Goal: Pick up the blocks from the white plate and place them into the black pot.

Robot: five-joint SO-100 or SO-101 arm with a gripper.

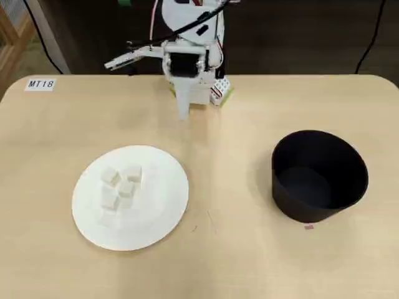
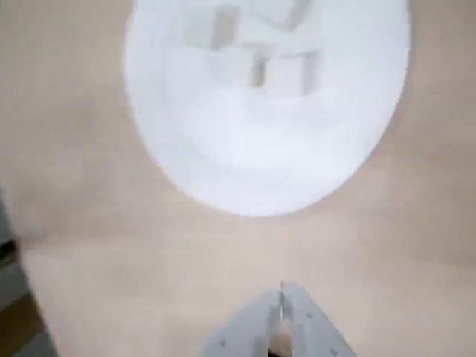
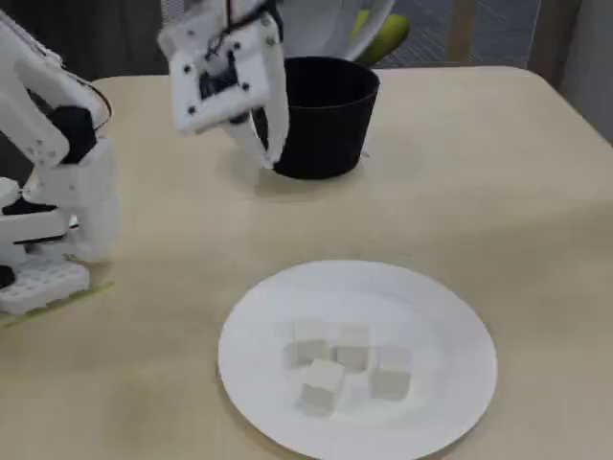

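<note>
On the worktop, four blocks cluster on the white plate. Nearer one edge stands the black pot. Above bare wood, the fingers are pressed together, empty.

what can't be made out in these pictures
- Blocks on the white plate: wrist view is blurred, so their count and edges are unclear there.
- Plate's top: cut off by the wrist view's upper edge.
- Black pot: in the fixed view the gripper covers its left wall, and the floor inside is hidden by the rim.
</note>
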